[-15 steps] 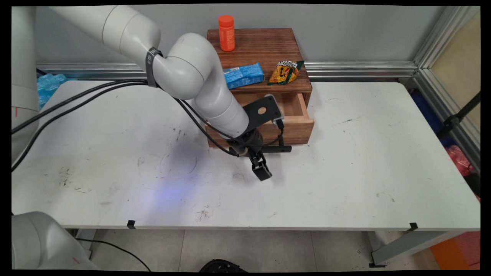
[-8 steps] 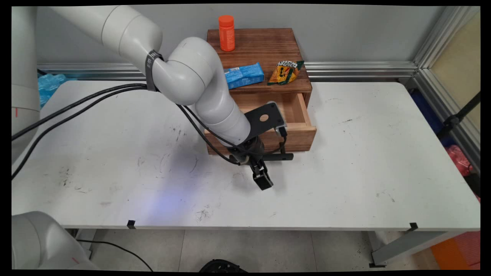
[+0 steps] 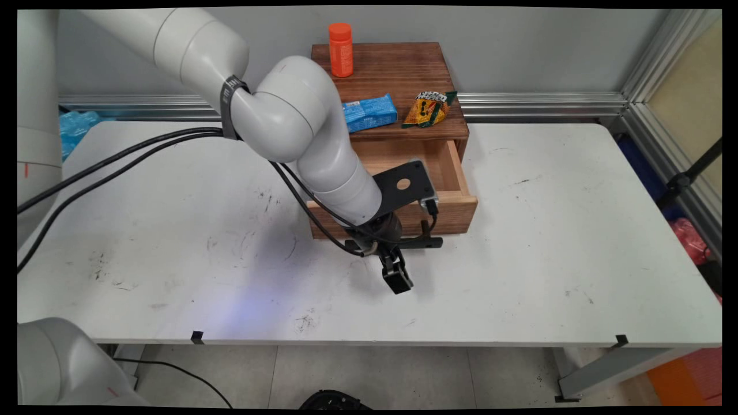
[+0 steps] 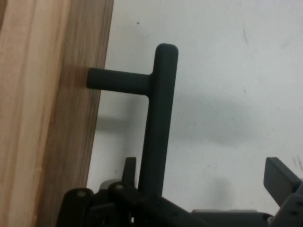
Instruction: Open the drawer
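Observation:
My gripper [image 3: 394,262] is open around the black T-shaped handle [image 3: 424,242] of a wooden drawer [image 3: 455,199] that stands partly pulled out of a brown wooden cabinet [image 3: 398,69]. In the hand view the handle bar [image 4: 158,127] runs between the fingers of the gripper [image 4: 203,177]. It lies close to the left finger [image 4: 129,168], which sits between bar and drawer front [image 4: 52,113]. The right finger [image 4: 280,178] stands well clear of it over the white table. What shows of the drawer's inside is bare wood.
On the cabinet top stand an orange bottle [image 3: 341,49], a blue packet [image 3: 369,112] and an orange-green snack bag [image 3: 429,108]. Black cables [image 3: 115,158] trail across the table's left. A blue plastic bundle [image 3: 75,127] lies at the far left by the wall.
The gripper has moved toward the table's near edge, and the drawer has slid further out of the cabinet with it.

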Tool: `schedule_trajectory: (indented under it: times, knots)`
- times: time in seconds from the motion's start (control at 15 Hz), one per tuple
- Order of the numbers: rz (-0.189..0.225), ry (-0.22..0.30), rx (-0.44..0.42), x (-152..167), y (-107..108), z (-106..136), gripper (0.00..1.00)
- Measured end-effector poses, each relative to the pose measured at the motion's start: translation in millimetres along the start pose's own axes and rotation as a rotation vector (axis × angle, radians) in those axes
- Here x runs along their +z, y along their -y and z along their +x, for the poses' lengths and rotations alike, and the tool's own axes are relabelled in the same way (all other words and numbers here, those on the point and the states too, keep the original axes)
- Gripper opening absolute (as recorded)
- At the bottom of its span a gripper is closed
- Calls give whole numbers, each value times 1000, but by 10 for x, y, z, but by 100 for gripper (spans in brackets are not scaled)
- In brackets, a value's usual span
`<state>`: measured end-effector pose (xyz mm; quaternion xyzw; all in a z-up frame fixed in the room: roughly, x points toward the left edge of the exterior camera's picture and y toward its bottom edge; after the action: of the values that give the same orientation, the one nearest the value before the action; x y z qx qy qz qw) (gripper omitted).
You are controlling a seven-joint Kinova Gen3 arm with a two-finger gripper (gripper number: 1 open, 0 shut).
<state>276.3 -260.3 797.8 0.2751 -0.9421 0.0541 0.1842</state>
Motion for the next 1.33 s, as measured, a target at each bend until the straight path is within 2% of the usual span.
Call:
schedule_trajectory:
  times: [1.33]
  knots:
    - [-25,18,38,23,-268,93,100]
